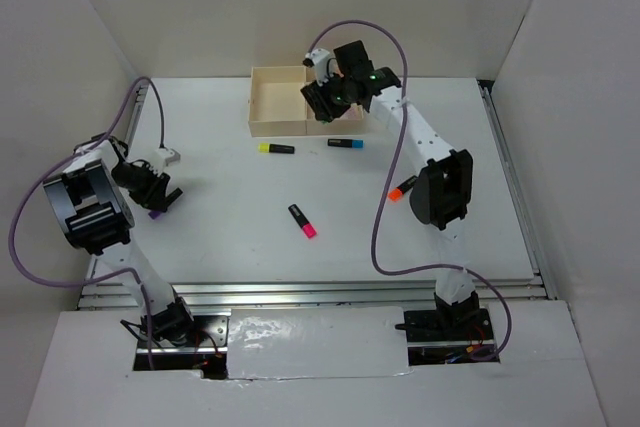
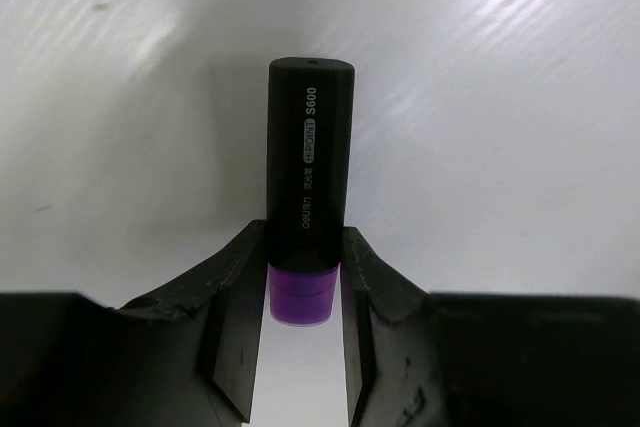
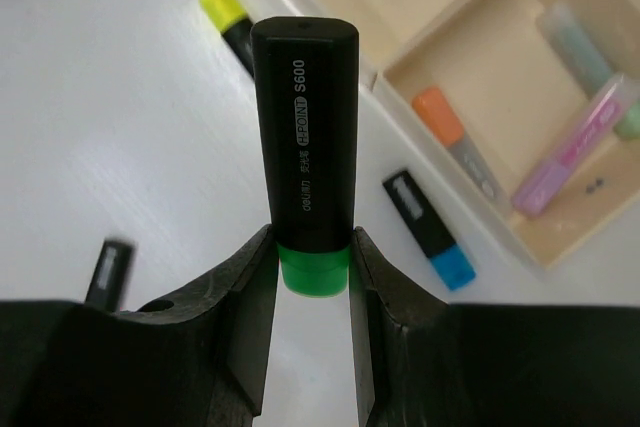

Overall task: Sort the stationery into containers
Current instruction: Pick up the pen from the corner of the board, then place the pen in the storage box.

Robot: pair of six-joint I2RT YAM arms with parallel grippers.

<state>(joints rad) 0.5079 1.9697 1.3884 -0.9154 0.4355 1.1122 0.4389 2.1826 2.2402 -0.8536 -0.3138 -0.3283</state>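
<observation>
Looking from above, you are seeing a smooth white bench (image 1: 230, 237) boxed in by plain white panels. Your left claw (image 1: 160, 197) is hanging low over the bench, with a speck of purple showing under it. Your right claw (image 1: 325, 105) is sitting over the shallow beige tray (image 1: 270, 107), and its black body is covering the tray's smaller sections. Just short of that claw, a yellow-ended marker (image 1: 277, 148) and a blue-ended marker (image 1: 346, 143) are lying on the bench. A pink-ended marker (image 1: 302, 220) is lying between the two claws. The right arm is partly hiding an orange-ended marker (image 1: 403, 188).

Through the left wrist, the claw's matte black fingers are clamping a purple-ended marker (image 2: 310, 167) where the cap meets the barrel. The faceted black barrel, printed in white, is pointing straight ahead of the claw over the glossy bench. You cannot tell whether it is touching the surface.

Through the right wrist, the claw is gripping a green-ended marker (image 3: 305, 127) the same way, something the overhead view is hiding. Ahead and to the claw's right, one thin-walled tray section is holding an orange-capped grey marker (image 3: 455, 142), a lilac pastel marker (image 3: 575, 147) and a mint pastel marker (image 3: 580, 47). A blurred black marker (image 3: 108, 272) is showing at the claw's left.
</observation>
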